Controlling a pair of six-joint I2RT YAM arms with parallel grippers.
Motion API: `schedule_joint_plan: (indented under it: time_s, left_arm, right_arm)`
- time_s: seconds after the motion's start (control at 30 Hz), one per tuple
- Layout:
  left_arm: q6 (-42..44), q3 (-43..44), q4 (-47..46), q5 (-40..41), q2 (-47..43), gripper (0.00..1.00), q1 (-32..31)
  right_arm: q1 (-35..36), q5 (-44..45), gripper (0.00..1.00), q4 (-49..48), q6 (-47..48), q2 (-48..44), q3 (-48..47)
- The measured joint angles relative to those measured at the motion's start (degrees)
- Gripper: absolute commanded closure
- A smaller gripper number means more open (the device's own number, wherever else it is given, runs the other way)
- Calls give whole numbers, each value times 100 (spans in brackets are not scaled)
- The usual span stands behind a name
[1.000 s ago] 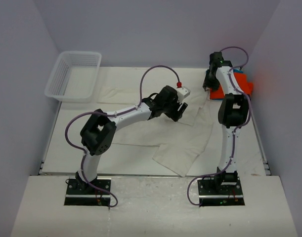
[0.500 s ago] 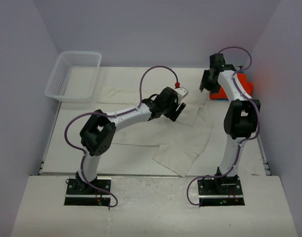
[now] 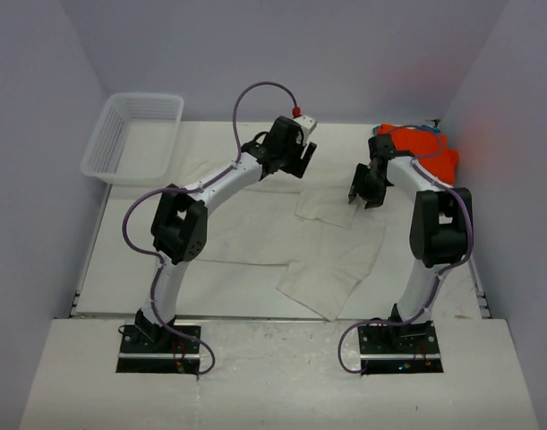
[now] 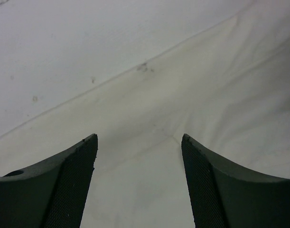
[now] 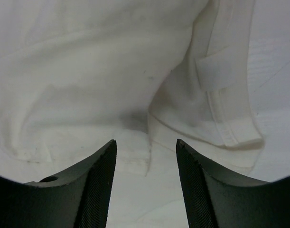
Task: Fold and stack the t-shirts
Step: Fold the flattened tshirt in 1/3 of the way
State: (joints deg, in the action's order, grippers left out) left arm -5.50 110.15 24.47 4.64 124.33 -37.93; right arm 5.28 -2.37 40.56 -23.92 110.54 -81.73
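Note:
A large cream t-shirt point(image 3: 255, 228) lies spread over the middle of the table, with its far right part folded over. My left gripper point(image 3: 295, 164) is open and empty, low over the shirt's far edge; the left wrist view shows cream cloth point(image 4: 192, 95) between and beyond my gripper point(image 4: 137, 137). My right gripper point(image 3: 361, 195) is open and empty over the shirt's right side; the right wrist view shows a hemmed fold point(image 5: 216, 109) just beyond my gripper point(image 5: 145, 141). An orange t-shirt point(image 3: 423, 150) sits bunched at the far right. Some blue cloth shows at its edge.
A white mesh basket point(image 3: 134, 134) stands at the far left corner. Grey walls close the table on the left, far and right sides. The table's near edge point(image 3: 282, 315) runs in front of the arm bases.
My left gripper has swung from the shirt's middle to its far edge. My right gripper has moved off the orange t-shirt, near and left, to the cream shirt's right side.

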Motion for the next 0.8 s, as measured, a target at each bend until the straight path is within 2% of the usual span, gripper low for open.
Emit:
schedule_joint_plan:
  time_s: [0.23, 0.43, 0.8]
  left_arm:
    - [-13, 74, 205, -92, 306, 28, 629]
    - [-13, 92, 214, -258, 573, 28, 629]
    - [-96, -153, 68, -472, 616, 28, 706]
  right_arm:
    - [319, -190, 49, -343, -293, -717, 761]
    - [415, -184, 54, -551, -396, -1062, 1193]
    - [411, -168, 62, -610, -459, -1075, 1600]
